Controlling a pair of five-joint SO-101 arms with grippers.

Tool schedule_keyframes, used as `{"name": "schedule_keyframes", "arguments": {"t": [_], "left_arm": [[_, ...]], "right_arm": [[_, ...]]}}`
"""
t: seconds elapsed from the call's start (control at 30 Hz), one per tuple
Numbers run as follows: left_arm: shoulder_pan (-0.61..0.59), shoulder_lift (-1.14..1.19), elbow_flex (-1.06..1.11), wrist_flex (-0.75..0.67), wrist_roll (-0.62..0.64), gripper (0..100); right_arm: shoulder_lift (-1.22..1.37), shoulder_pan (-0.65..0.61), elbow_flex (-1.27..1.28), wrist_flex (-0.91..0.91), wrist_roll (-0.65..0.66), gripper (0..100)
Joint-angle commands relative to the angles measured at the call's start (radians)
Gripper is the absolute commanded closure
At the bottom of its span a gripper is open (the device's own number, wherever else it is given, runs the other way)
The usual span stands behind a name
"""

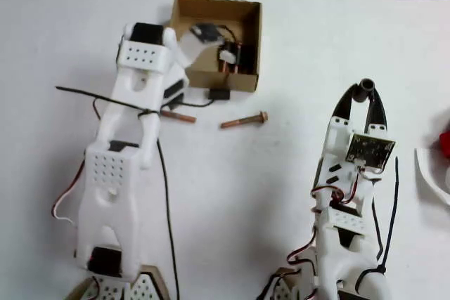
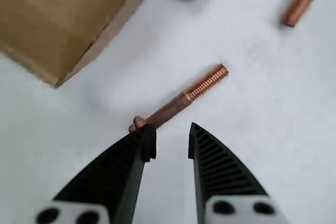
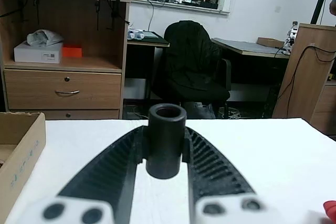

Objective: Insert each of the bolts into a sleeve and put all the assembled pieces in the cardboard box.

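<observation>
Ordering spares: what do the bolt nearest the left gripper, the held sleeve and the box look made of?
The bolt looks like copper-coloured metal, shiny, threaded. The sleeve is matte black, plastic or coated metal. The cardboard box: plain brown cardboard.

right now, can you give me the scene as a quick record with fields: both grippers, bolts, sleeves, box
left gripper: open, tips at the head end of the near bolt, which lies on the table
right gripper: shut on an upright black sleeve
second bolt: loose on the table, in front of the cardboard box
loose dark piece: beside the box's near wall, likely a sleeve
box contents: dark and copper parts, likely assembled pieces
</observation>
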Motion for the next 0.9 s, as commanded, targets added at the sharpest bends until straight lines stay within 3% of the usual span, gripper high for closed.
{"name": "schedule_keyframes", "arguments": {"t": [0.0, 0.1, 0.17, 0.27, 0.4, 0.57, 0.77, 0.87], "left_arm": [[-0.028, -0.049, 0.022, 0.017, 0.664, 87], [-0.051, -0.043, 0.101, 0.017, 1.069, 87], [-0.035, -0.043, 0.124, 0.015, 1.181, 87], [-0.014, -0.054, 0.150, 0.017, 1.197, 87], [-0.008, -0.069, 0.151, 0.014, 1.341, 87], [0.029, -0.061, 0.119, 0.012, 1.338, 86], [0.035, -0.058, 0.120, -0.003, 1.471, 64], [0.035, -0.060, 0.119, -0.018, 1.545, 60]], "right_arm": [[-0.039, 0.005, -0.014, -0.027, 0.002, 97.8], [-0.039, 0.005, -0.014, -0.027, 0.002, 97.8], [-0.039, 0.005, -0.014, -0.027, 0.003, 97.8], [-0.039, 0.005, -0.014, -0.027, 0.005, 97.8], [-0.039, 0.005, -0.014, -0.027, 0.006, 97.8], [-0.039, 0.005, -0.012, -0.027, 0.005, 97.8], [-0.039, 0.005, -0.009, -0.027, 0.005, 97.8], [-0.039, 0.005, -0.008, -0.027, 0.005, 97.8]]}}
